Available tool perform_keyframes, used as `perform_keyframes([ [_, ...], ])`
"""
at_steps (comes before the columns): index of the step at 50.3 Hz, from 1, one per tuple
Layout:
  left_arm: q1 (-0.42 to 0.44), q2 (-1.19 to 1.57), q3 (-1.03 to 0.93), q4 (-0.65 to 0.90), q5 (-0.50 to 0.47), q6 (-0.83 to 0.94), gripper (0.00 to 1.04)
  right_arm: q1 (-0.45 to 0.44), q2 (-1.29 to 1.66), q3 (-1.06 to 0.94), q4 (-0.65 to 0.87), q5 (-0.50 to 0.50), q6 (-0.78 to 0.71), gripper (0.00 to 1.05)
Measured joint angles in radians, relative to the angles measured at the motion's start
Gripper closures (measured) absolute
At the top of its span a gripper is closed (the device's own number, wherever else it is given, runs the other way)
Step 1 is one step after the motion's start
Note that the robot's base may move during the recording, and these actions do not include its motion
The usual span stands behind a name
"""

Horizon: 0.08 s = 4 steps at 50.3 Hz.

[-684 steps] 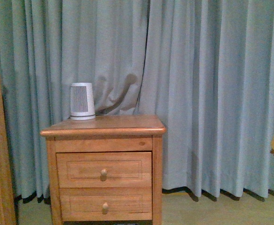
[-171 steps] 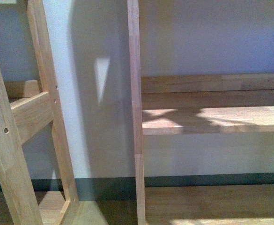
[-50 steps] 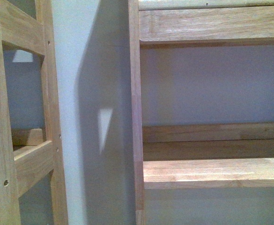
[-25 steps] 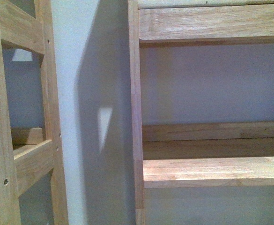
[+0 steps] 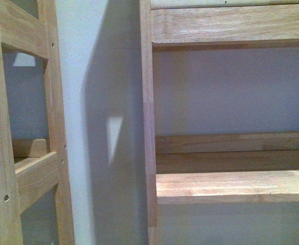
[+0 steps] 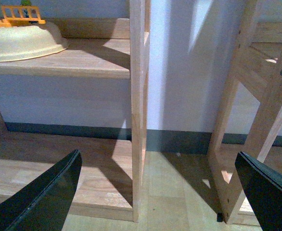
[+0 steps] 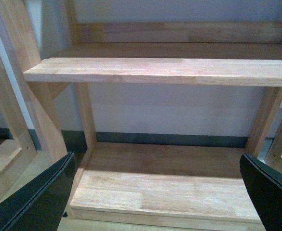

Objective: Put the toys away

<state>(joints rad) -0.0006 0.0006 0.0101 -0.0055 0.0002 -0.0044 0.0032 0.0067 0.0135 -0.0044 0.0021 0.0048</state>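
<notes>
**Now facing the shelves, both grippers empty and a toy-like object in sight**

Right now we face a wooden shelf unit [image 5: 231, 186] close up, with a second wooden frame [image 5: 31, 173] off to our left and pale wall between them. Neither arm shows in the front view.

Our left gripper [image 6: 160, 192] has its jaws spread wide with nothing between them; beyond it stand a shelf upright [image 6: 137, 110] and, on a shelf board, a cream basin-like object [image 6: 22, 42] with a small orange plastic fence-like piece [image 6: 22, 13] on top of it. Our right gripper [image 7: 155, 192] is likewise spread wide and holds nothing; it looks onto a bare middle shelf board [image 7: 169, 70] and the bare bottom board [image 7: 165, 190].

We cannot find the orange-yellow plush toy in any of the three views, so we cannot say where it is. Judging from that alone, the task could be finished with the toy stowed out of view, or a pickup may remain; the pictures do not settle it.
</notes>
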Motion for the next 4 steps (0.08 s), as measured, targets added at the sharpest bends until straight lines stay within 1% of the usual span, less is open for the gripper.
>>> perform_keyframes([
  [4,0.000,0.000,0.000,0.000,0.000,0.000,0.06,0.000,0.000,0.000,0.000,0.000,0.000,0.00],
])
